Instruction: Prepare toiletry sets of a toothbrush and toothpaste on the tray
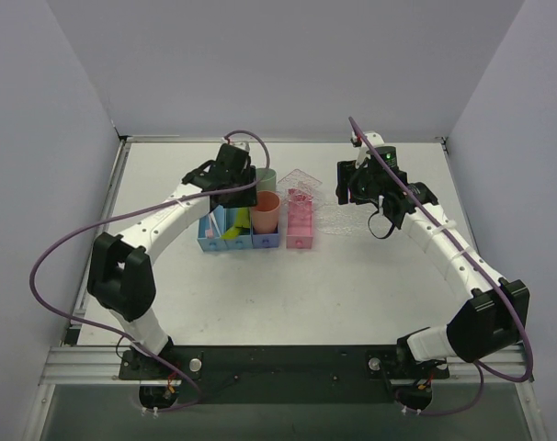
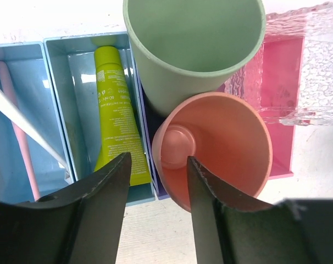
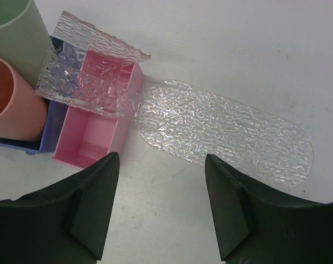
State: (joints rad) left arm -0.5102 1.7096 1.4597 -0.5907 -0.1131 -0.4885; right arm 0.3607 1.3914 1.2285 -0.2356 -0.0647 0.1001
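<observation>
A toothpaste (image 2: 118, 121) lies in one blue bin (image 2: 80, 99), and a toothbrush (image 2: 18, 132) lies in the bin to its left. A peach cup (image 2: 232, 143) and a green cup (image 2: 194, 55) stand beside a pink box (image 3: 89, 137). Just beyond, the tray (image 3: 227, 132) lies flat on the surface (image 1: 352, 285). The left hand (image 2: 157, 162) hovers released over the bins, and the right hand (image 3: 161, 159) hovers released over the tray.

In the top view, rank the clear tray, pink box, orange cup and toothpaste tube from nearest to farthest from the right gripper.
1. The tray, lying on the table just below the right gripper.
2. The pink box, left of the tray.
3. The orange cup, left of the pink box.
4. The toothpaste, farthest left, lying in a blue bin.
</observation>
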